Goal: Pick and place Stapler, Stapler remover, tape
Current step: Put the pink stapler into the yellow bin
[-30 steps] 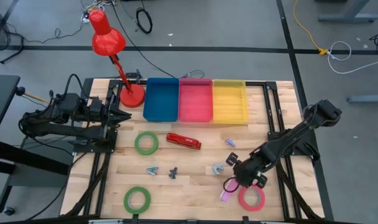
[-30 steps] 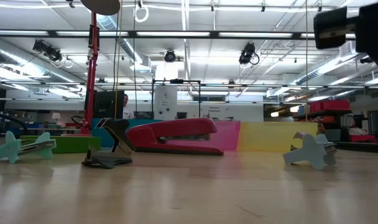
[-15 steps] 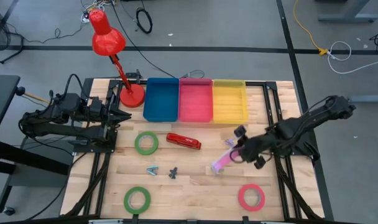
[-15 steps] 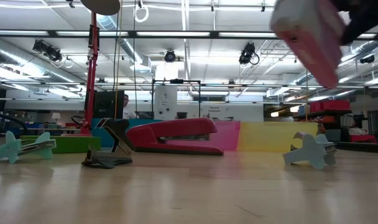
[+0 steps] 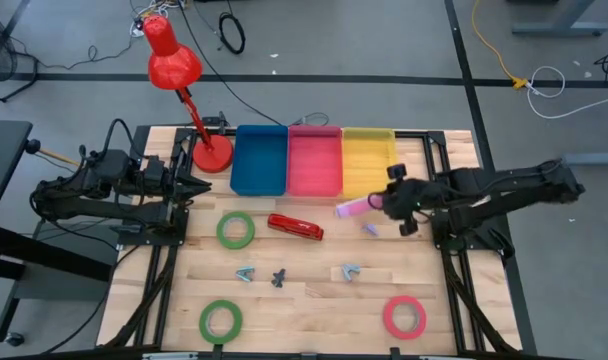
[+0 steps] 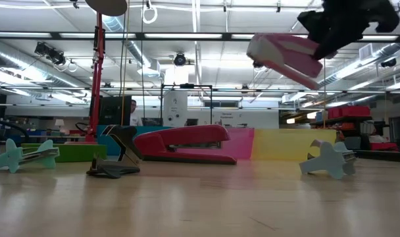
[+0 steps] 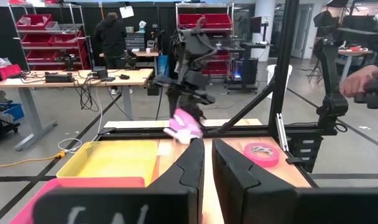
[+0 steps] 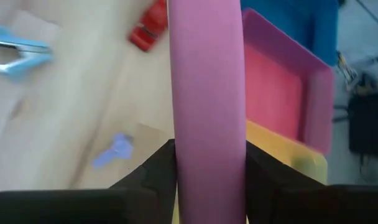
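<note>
High view first: the right gripper is clamped on a pink stapler and carries it in the air just off the front edge of the yellow bin. A second ago that gripper was low at the near right of the table, beside the red tape roll; half a second ago it was midway, the stapler tilted downward. Since then the arm has stretched out toward the bins. In the right wrist view the pink stapler fills the gap between the fingers.

The red stapler, both green tape rolls and the small staple removers lie where they did before.

The left gripper waits at the table's far left, near the lamp base, fingers nearly together and holding nothing.
</note>
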Robot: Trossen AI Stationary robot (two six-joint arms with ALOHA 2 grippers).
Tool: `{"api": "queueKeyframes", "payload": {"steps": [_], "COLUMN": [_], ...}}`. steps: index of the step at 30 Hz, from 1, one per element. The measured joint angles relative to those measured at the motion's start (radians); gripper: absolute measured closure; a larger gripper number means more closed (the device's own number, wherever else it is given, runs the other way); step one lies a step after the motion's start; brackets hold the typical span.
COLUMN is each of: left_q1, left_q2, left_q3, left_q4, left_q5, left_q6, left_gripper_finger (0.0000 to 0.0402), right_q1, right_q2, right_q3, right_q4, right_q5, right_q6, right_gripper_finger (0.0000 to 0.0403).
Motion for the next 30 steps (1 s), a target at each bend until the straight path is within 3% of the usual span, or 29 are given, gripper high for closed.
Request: {"api": "queueKeyframes", "payload": {"steps": [10,22,30], "left_q1": [0.0,0.0,0.0], "left_q2": [0.0,0.0,0.0], "left_q3": [0.0,0.0,0.0], "left_q4": [0.0,0.0,0.0], "left_q5": [0.0,0.0,0.0], "left_q6": [0.0,0.0,0.0], "left_gripper_finger": [0.0367,0.0367,0.0367], "right_q1": [-0.249,-0.533,-0.664], "right_q2": [0.0,0.011,0.079], "right_q3": [0.0,0.0,0.0], "right_q4": [0.048,0.09,0.096], "right_q5": [0.042,-0.039,-0.063], "right_q6": [0.045,0.262,0.387], "right_gripper_finger": [0.0268,0.0268,0.0268]}}
